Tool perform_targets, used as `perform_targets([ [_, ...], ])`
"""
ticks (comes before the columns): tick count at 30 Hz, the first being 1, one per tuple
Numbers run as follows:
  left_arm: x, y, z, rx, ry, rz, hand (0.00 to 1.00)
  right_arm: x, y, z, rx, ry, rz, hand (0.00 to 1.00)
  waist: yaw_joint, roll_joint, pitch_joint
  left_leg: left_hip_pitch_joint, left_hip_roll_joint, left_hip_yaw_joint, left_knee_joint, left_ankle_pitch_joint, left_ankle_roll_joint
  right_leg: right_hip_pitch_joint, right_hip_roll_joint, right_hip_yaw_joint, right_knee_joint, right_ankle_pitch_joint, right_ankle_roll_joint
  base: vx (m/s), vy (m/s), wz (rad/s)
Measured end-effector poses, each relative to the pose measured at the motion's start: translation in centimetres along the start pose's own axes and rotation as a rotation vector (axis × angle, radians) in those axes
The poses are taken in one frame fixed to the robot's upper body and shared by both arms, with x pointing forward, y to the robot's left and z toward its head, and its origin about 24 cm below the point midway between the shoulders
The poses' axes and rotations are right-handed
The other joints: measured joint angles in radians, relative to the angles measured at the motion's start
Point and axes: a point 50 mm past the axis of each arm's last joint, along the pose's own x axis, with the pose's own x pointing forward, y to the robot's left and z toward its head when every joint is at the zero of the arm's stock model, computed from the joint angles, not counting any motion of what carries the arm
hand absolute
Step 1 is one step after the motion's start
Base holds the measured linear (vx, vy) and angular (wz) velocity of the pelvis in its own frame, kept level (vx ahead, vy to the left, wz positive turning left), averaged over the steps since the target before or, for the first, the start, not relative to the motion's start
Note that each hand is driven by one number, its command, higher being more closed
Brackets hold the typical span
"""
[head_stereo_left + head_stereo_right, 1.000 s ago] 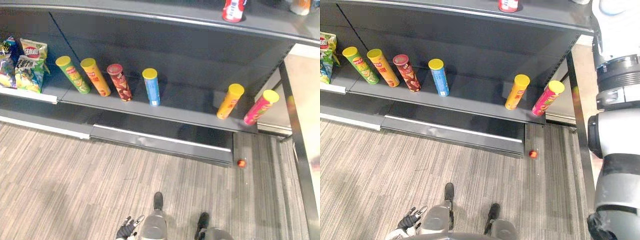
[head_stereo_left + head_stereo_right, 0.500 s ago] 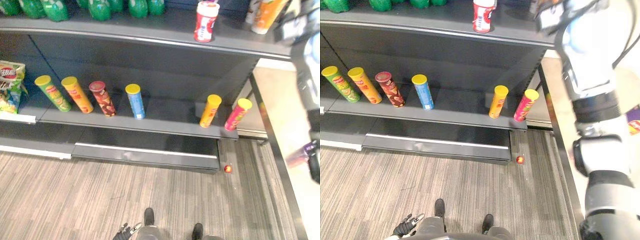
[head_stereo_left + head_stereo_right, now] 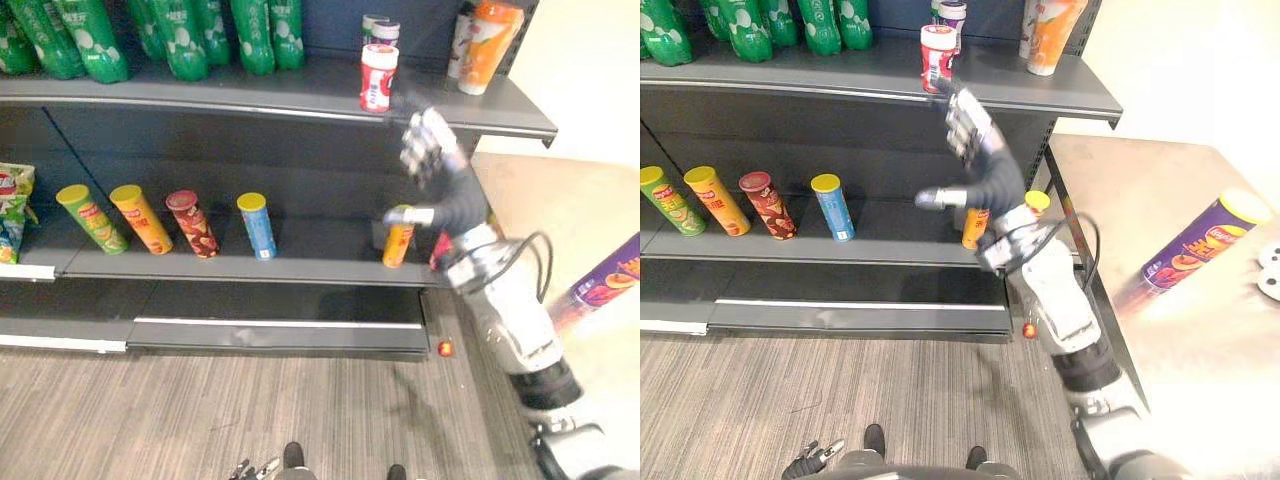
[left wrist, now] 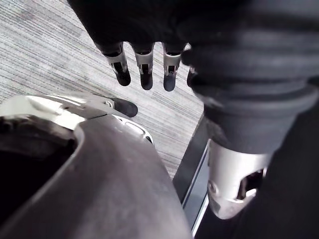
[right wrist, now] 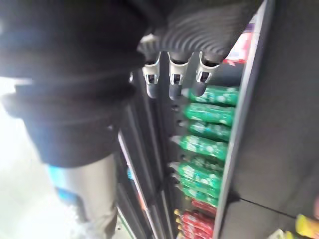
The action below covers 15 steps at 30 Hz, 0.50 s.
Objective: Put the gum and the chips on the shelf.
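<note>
A red and white gum canister (image 3: 378,77) stands at the front of the upper shelf (image 3: 300,97), with a second canister (image 3: 953,14) behind it. My right hand (image 3: 975,135) is raised just right of and below the red canister, open and holding nothing; its straight fingers (image 5: 172,77) point along the shelving. A purple chips can (image 3: 1195,245) with a yellow lid stands on the steel table (image 3: 1110,190) at the right. My left hand (image 3: 812,462) hangs low near the floor, open, its fingers (image 4: 144,69) relaxed and empty.
Green bottles (image 3: 180,35) fill the upper shelf's left; an orange container stands at its right end. Several chips cans stand on the lower shelf (image 3: 250,268), from a green can (image 3: 90,218) to a yellow one (image 3: 398,237) behind my arm. A small red object (image 3: 445,348) lies on the floor.
The camera has tilted up, bringing the upper shelf and the table into view. My right arm has swung down in front of the shelf, hand now beside the red canister.
</note>
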Motion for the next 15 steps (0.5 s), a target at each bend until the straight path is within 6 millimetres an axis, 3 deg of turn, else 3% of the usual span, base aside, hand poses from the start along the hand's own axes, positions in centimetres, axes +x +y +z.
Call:
perform_targets([
  [4,-0.1,0.2,-0.3,-0.001,0.006,0.018,0.00,-4.6,1.7,-4.8,0.122,0.223,-0.028,0.00,-0.010,0.004,-0.007,0.009,-0.007,0.018,0.000,-0.014,0.006,0.001,-0.002,0.017,-0.001,0.000,0.001,0.04,0.012,-0.13],
  [6,-0.1,0.1,-0.7,0.000,0.020,0.018,0.00,-8.6,3.3,-8.6,0.210,0.423,-0.056,0.00,-0.015,0.017,-0.014,0.017,-0.009,0.026,0.000,-0.021,0.004,0.004,-0.004,0.026,-0.002,-0.001,0.001,0.04,0.005,-0.11],
  [9,-0.2,0.0,-1.1,-0.005,0.030,0.024,0.00,-12.7,4.9,-11.1,0.241,0.601,-0.058,0.00,-0.030,0.031,-0.022,0.017,-0.011,0.026,0.000,-0.025,0.004,0.004,-0.007,0.026,-0.002,-0.006,0.005,0.05,0.001,-0.01],
  [11,-0.3,-0.1,-1.5,-0.015,0.040,0.034,0.00,-16.4,5.4,-13.3,0.254,0.759,-0.115,0.00,-0.036,0.044,-0.030,0.019,-0.012,0.027,0.000,-0.028,0.004,0.004,-0.007,0.026,0.001,-0.010,0.004,0.05,-0.002,0.00],
  [15,-0.4,-0.3,-1.7,-0.020,0.044,0.029,0.00,-20.1,4.8,-15.1,0.190,0.890,-0.228,0.00,-0.037,0.056,-0.031,0.028,-0.011,0.025,0.000,-0.030,0.002,0.005,-0.007,0.025,0.019,-0.022,0.007,0.03,-0.005,0.01],
])
